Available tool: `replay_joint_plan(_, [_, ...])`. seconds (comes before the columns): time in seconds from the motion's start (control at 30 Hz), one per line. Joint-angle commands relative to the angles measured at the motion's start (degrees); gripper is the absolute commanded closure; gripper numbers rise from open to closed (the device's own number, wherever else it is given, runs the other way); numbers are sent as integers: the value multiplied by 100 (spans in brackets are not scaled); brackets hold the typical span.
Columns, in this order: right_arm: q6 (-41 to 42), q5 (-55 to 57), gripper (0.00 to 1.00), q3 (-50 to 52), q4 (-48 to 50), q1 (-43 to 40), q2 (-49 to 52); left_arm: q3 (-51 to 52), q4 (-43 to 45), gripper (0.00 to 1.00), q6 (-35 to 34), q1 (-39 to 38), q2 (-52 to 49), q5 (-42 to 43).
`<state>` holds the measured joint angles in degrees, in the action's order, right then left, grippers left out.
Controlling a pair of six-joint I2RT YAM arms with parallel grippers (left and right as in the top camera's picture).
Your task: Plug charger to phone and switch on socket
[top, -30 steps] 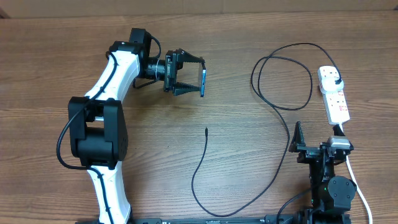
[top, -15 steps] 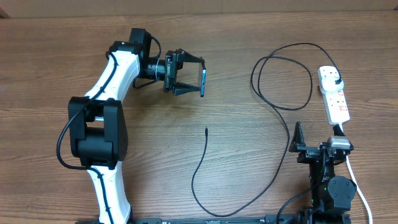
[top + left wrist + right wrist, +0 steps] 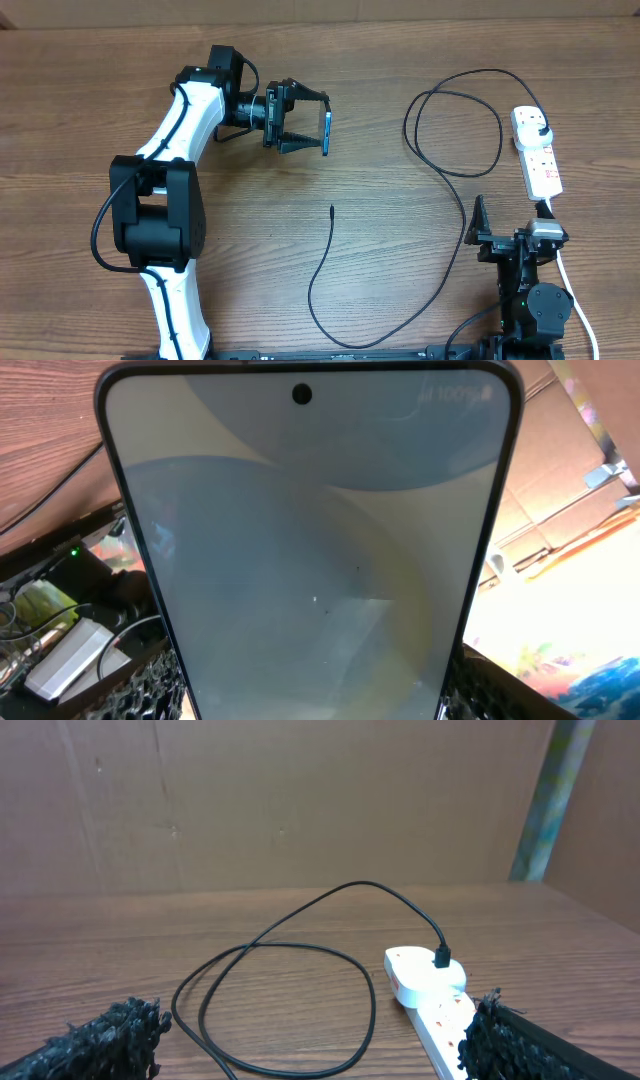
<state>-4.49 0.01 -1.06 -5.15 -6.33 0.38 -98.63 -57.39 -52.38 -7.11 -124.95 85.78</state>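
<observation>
My left gripper (image 3: 322, 130) is shut on the phone (image 3: 327, 131), holding it on edge above the table's back middle. In the left wrist view the phone (image 3: 310, 550) fills the frame, its pale grey-blue screen facing the camera, and the padded fingers (image 3: 150, 685) press on its two long edges. The charger (image 3: 440, 165) is a thin black cable. Its free tip (image 3: 332, 208) lies on the wood at mid-table, and its plug (image 3: 541, 123) sits in the white socket (image 3: 541, 160) at the right. My right gripper (image 3: 512, 228) stands open near the front right, just short of the socket (image 3: 432, 1000).
The cable forms a wide loop (image 3: 280, 1010) on the wood left of the socket and trails toward the front edge (image 3: 350, 340). A white cord (image 3: 575, 290) runs from the socket past the right arm's base. A brown cardboard wall (image 3: 300, 800) stands behind the table.
</observation>
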Motion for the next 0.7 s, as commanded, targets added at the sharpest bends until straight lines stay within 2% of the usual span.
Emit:
replay_joint_plan(0.0, [-9,35,0,61,33,22,-15,-166,4,96,-33,17,-50,372])
replay_joint_plan(0.67, [-7,35,0,61,33,22,-15,-166,4,96,9,17,-50,387])
